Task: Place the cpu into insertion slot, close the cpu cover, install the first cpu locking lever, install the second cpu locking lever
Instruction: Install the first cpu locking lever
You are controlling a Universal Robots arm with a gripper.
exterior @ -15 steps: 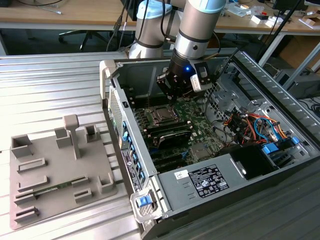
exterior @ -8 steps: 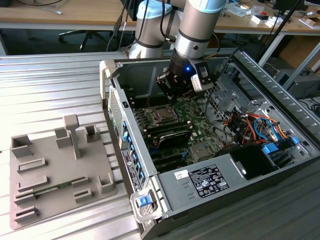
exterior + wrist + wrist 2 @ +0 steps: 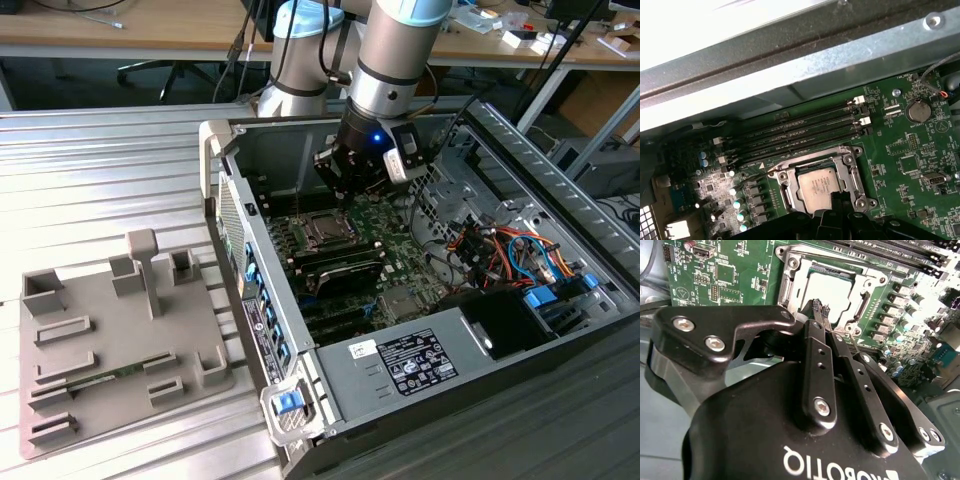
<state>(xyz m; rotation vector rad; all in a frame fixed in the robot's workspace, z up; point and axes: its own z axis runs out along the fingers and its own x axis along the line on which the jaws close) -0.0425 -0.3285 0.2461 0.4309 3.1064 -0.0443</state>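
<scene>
The cpu lies flat in the insertion slot on the green motherboard, silvery face up; it is also in the second wrist view. The cpu cover, a shiny metal frame, lies down around the chip, and the second wrist view shows the cover's rim. A thin lever end sticks out past one corner of the frame; I cannot tell whether it is latched. My gripper hangs just above the socket's edge with its black fingers pressed together and nothing between them. In the exterior view the gripper sits just behind the socket.
The open computer case has a metal wall close behind the socket. Long black memory slots run beside it. Coloured cables and a power supply fill the exterior view's right. A grey fixture tray lies at its left.
</scene>
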